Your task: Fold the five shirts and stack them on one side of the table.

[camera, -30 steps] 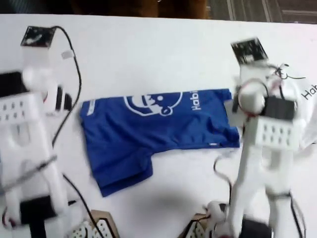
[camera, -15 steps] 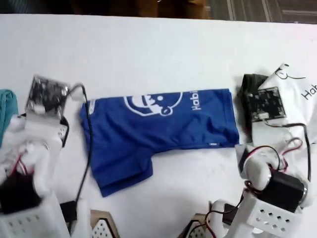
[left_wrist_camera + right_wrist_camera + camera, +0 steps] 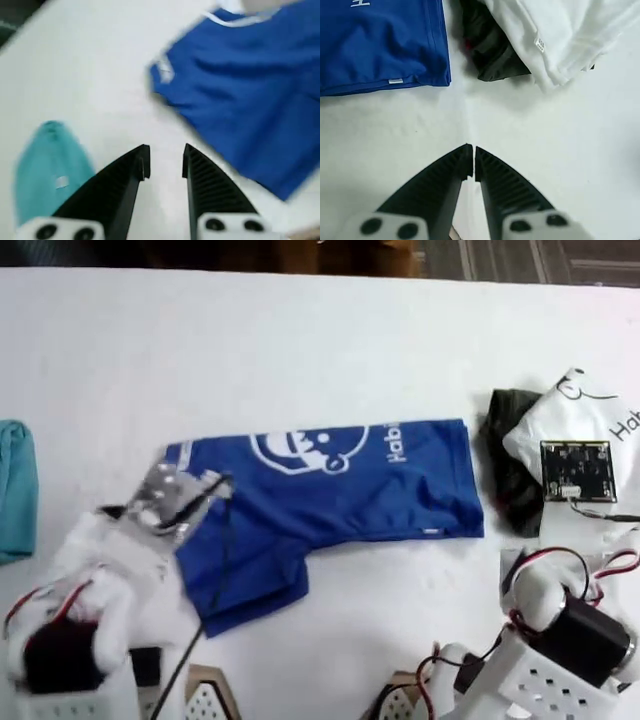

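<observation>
1. The white table (image 3: 300, 340) shows a wide bare surface between the blue cotton shirt with a white print (image 3: 330, 490) and the far edge. A teal folded shirt (image 3: 15, 490) lies at the left edge. A white shirt (image 3: 590, 430) lies on a black shirt (image 3: 510, 460) at the right edge.
2. My left gripper (image 3: 165, 155) hangs over the table between the teal and the blue shirt, its fingers a little apart and holding nothing.
3. My right gripper (image 3: 471, 152) hangs near the blue shirt's near right corner, fingers almost together on nothing.
4. The blue shirt lies in the middle, print up, wrinkled, with one part sticking out at the near left.
</observation>
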